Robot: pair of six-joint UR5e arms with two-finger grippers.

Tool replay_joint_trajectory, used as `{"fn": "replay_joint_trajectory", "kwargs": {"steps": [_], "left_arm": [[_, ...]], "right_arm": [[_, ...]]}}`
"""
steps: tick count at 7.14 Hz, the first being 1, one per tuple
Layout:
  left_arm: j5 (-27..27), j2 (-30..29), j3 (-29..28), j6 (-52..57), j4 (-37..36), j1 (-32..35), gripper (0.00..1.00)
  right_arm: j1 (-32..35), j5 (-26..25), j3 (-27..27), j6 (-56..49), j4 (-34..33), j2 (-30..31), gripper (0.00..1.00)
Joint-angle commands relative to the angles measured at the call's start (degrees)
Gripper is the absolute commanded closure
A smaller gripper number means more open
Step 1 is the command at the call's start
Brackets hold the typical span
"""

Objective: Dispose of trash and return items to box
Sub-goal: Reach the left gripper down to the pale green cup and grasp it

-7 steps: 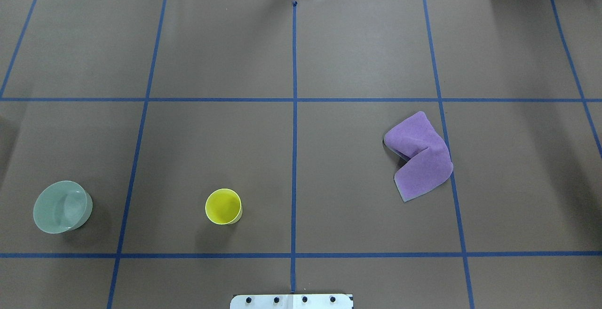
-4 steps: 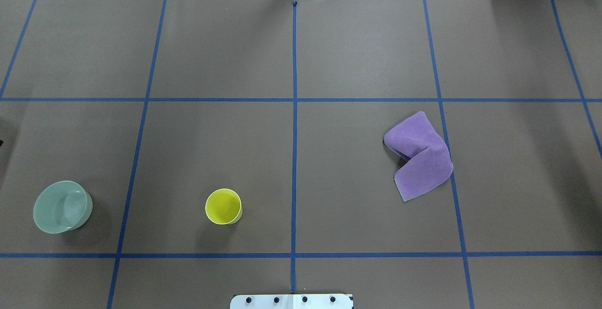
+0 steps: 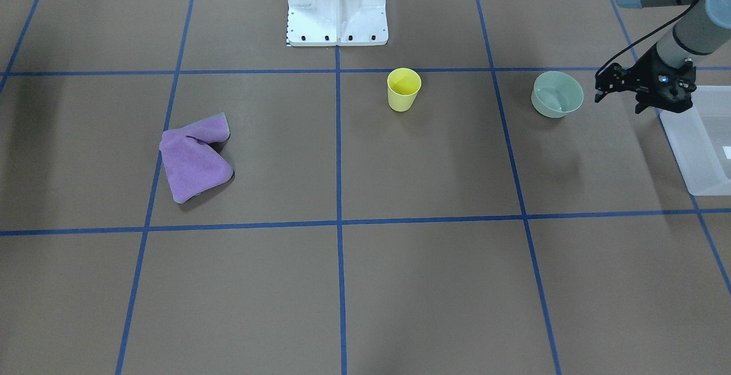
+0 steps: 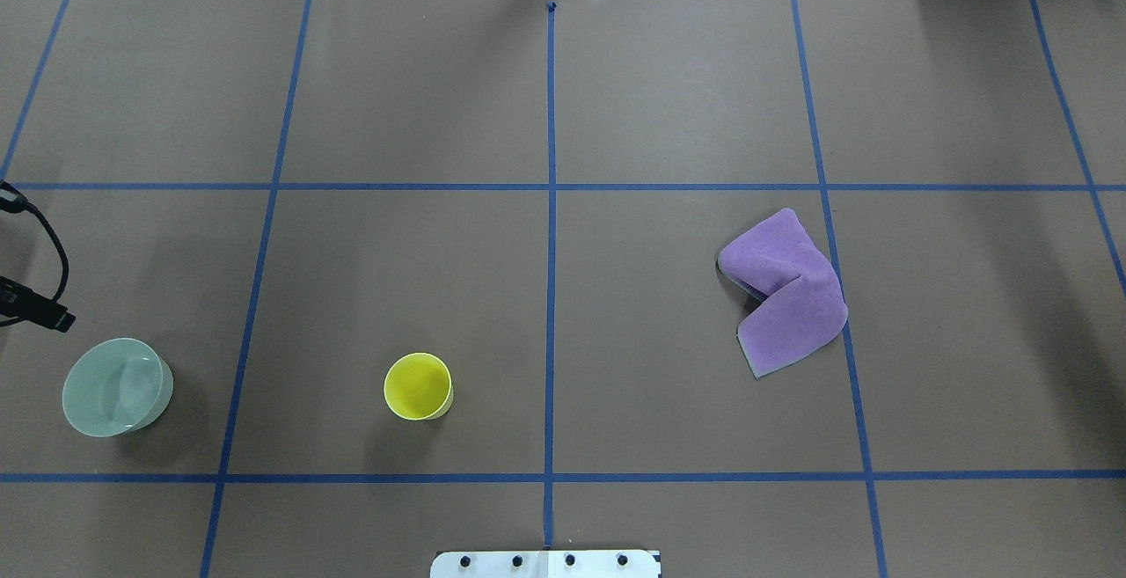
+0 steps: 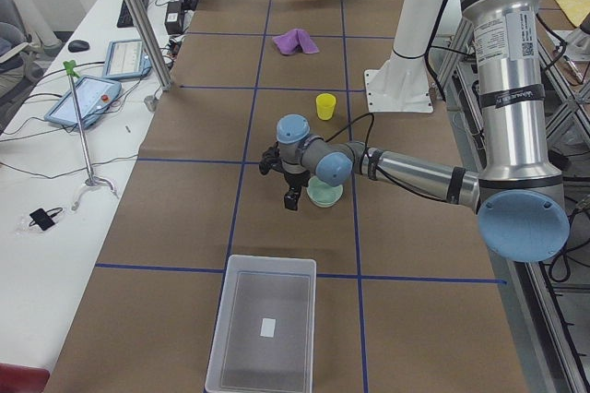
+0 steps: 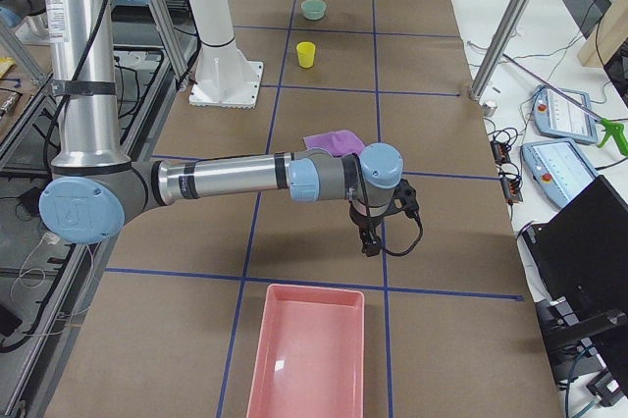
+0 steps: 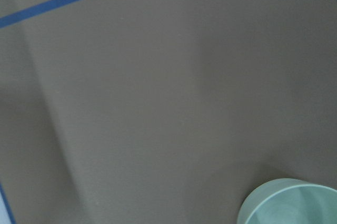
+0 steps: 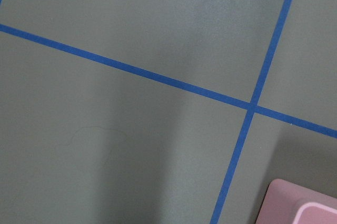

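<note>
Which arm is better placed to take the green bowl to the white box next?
Left. The left tool hovers beside the green bowl, and the white box lies at that same table end. The right tool is at the far end, near the pink bin.

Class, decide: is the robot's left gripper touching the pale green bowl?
Apart. The front-facing view shows a strip of bare table between the left gripper and the pale green bowl; the overhead view also shows a gap.

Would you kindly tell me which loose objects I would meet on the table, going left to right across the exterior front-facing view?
purple cloth → yellow cup → green bowl → translucent bin
</note>
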State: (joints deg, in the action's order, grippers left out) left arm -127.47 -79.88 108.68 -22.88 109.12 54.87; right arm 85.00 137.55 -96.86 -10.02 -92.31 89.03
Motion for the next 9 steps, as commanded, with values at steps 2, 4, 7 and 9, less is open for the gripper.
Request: {"fn": "replay_joint_trajectory", "kwargs": {"steps": [2, 4, 7, 9], "left_arm": [[0.2, -0.4, -1.9, -1.4, 1.1, -2.7, 0.19], [0.1, -1.2, -4.2, -1.5, 2.4, -3.6, 0.23], [-0.3, -1.3, -5.0, -1.6, 4.0, -4.8, 0.28], [-0.6, -1.3, -4.9, -1.7, 4.5, -6.1, 0.37]], "right_arm": [[-0.2, 0.0, 0.0, 0.0, -0.1, 0.0, 0.0], [-0.2, 0.0, 0.0, 0.0, 0.0, 0.0, 0.0], [-0.2, 0.0, -0.2, 0.0, 0.0, 0.0, 0.0], [-0.2, 0.0, -0.2, 0.0, 0.0, 0.0, 0.0]]}}
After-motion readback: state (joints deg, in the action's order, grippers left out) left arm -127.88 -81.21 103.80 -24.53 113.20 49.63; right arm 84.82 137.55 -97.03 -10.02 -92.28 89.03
